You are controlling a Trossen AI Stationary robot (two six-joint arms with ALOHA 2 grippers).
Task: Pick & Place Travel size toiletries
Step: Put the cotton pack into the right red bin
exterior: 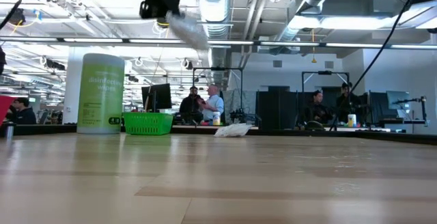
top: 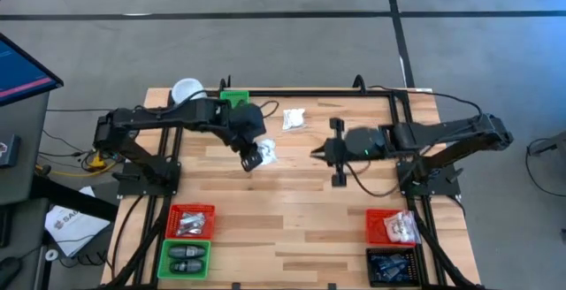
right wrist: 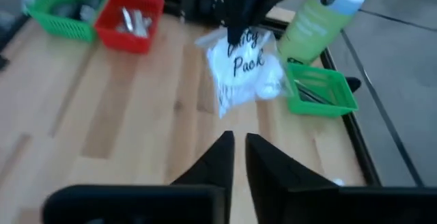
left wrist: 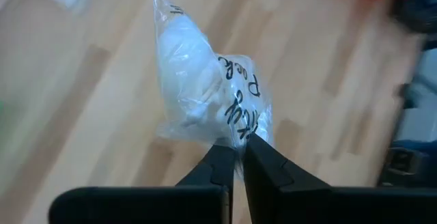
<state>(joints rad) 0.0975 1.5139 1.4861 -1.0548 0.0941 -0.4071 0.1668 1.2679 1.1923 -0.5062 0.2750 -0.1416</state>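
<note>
Tabletop (top: 292, 193); "Pack" lettering on sachet (right wrist: 244, 67)

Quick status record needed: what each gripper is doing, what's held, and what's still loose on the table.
left gripper: shut on the white sachet, held above the table middle
right gripper: empty, fingers slightly apart, facing the held sachet
loose item: another white packet lying on the table near its far edge
bins: red bin and green bin hold items on the left arm's side
canister: green canister upright at the far edge
</note>
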